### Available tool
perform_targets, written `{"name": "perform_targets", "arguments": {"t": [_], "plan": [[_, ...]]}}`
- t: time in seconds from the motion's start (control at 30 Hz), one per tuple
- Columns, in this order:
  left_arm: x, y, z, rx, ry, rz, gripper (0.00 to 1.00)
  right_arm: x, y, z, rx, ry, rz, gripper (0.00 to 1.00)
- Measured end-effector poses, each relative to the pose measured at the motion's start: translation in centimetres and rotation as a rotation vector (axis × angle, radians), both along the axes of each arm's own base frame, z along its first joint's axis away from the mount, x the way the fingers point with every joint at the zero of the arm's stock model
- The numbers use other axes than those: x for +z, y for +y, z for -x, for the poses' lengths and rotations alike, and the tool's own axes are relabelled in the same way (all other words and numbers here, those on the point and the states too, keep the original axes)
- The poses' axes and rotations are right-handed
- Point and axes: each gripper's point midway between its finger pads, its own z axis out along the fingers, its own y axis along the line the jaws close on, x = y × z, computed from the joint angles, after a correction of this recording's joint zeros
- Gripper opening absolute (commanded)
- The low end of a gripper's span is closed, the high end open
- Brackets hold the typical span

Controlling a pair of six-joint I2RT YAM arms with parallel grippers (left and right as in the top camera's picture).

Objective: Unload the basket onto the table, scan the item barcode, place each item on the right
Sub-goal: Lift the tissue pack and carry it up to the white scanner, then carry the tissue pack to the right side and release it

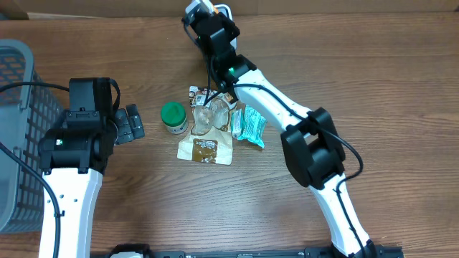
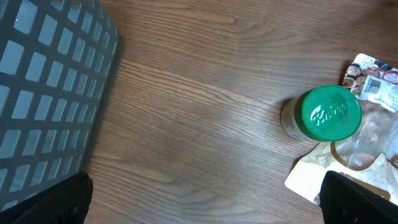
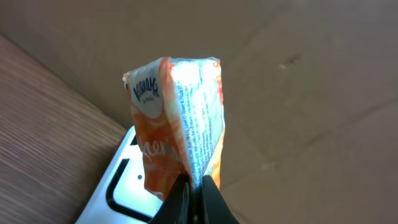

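One orange pack (image 3: 177,106) is clamped in the right gripper (image 3: 196,186), whose arm stretches well beyond the jar (image 1: 173,117), over one white scanner (image 1: 225,10). One pouch (image 1: 206,147) touches the jar's right side, with one teal packet (image 1: 251,125) just past it. The left gripper (image 1: 131,123) sits just left of the jar, fingers wide apart and empty. One basket (image 1: 18,129) stands farther left.

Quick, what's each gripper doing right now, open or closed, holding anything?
Left gripper: open, holding nothing.
Right gripper: closed on the orange packet.
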Motion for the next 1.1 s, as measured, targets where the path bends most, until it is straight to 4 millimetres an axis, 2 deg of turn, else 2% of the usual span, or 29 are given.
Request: {"name": "perform_targets", "arguments": {"t": [0.17, 0.27, 0.47, 0.67, 0.77, 0.9, 1.0, 1.1], "plan": [[0.0, 0.0, 0.0, 0.000, 0.000, 0.000, 0.99, -3.8, -0.1, -0.5, 0.024, 0.027, 0.124, 0.04], [0.0, 0.0, 0.0, 0.000, 0.000, 0.000, 0.99, -4.8, -0.8, -0.8, 0.022, 0.041, 0.158, 0.04], [0.0, 0.0, 0.0, 0.000, 0.000, 0.000, 1.00, -4.8, -2.6, -1.5, -0.016, 0.037, 0.217, 0.04], [0.0, 0.0, 0.0, 0.000, 0.000, 0.000, 1.00, -4.8, -3.0, -1.5, -0.028, 0.039, 0.240, 0.04], [0.0, 0.0, 0.0, 0.000, 0.000, 0.000, 1.00, -5.2, -3.1, -1.4, -0.028, 0.055, 0.247, 0.04], [0.0, 0.0, 0.0, 0.000, 0.000, 0.000, 1.00, -6.4, -3.4, -0.2, -0.016, 0.159, 0.234, 0.04], [0.0, 0.0, 0.0, 0.000, 0.001, 0.000, 1.00, -5.1, -3.2, 1.0, 0.002, 0.219, 0.163, 0.04], [0.0, 0.0, 0.0, 0.000, 0.001, 0.000, 1.00, 0.0, -3.1, 2.6, 0.016, 0.232, 0.026, 0.04]]}}
